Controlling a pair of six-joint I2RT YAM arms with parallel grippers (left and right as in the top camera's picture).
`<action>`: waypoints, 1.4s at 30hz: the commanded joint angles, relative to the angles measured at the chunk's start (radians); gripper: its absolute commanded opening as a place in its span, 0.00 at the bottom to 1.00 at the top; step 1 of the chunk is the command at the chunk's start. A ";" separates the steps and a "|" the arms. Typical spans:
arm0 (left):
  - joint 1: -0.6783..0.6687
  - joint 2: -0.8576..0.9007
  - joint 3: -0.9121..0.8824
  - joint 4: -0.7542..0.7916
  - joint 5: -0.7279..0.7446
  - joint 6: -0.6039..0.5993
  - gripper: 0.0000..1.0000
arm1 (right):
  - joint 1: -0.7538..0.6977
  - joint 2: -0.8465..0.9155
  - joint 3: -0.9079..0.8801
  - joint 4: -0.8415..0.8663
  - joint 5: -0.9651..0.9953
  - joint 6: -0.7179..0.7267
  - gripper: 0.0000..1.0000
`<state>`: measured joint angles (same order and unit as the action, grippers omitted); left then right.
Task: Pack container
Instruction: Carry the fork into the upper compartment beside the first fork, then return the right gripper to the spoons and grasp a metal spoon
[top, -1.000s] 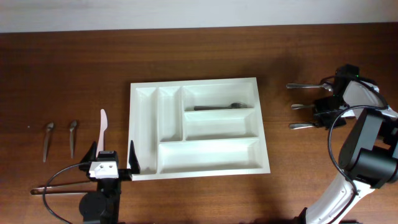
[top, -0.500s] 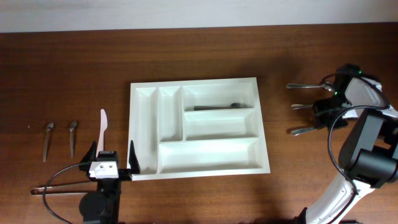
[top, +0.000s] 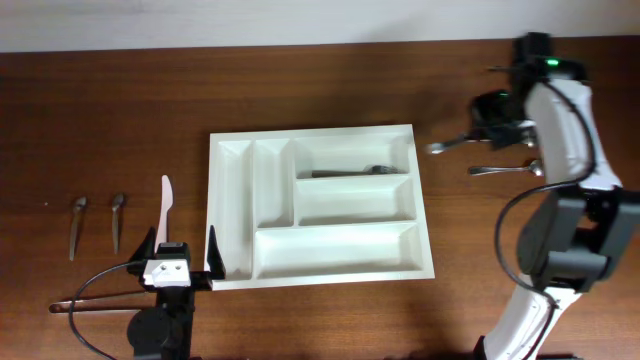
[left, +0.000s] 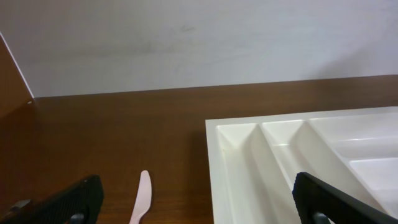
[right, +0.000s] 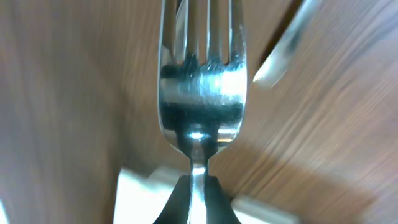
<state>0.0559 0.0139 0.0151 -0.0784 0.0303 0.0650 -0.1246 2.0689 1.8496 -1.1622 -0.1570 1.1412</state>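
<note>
Container (top: 330, 245): flat at mid-table; one utensil (top: 350, 172) in its top wide compartment
Right gripper (top: 493, 122): clenched on a fork (top: 450, 144) (handle end toward the container); that end near the far-right corner, outside it
Left gripper (top: 181, 252): jaws spread, empty; at the container's near-left corner

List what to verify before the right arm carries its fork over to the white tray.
1. Grip: ok. The right hand pinches the fork by its handle.
2. Fork clear of the table: ok. The right hand has lifted it off the wood.
3. Path: ok. Bare wood lies between fork and container.
4. Target slot: ok. The top wide compartment holds one utensil, with spare room.
5. Other arm: ok. The left hand is open, parked at the container's near-left corner.
</note>
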 joint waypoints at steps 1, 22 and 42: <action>0.006 -0.008 -0.006 0.000 0.008 0.019 0.99 | 0.130 -0.032 0.019 0.019 -0.051 0.161 0.04; 0.006 -0.008 -0.006 0.000 0.008 0.019 0.99 | 0.449 0.005 0.007 0.077 0.063 0.464 0.25; 0.006 -0.008 -0.006 0.000 0.008 0.019 0.99 | -0.048 0.004 0.021 0.023 0.132 -0.117 0.99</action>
<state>0.0559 0.0139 0.0151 -0.0784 0.0303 0.0650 -0.0807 2.0693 1.8572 -1.1007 -0.0406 1.1568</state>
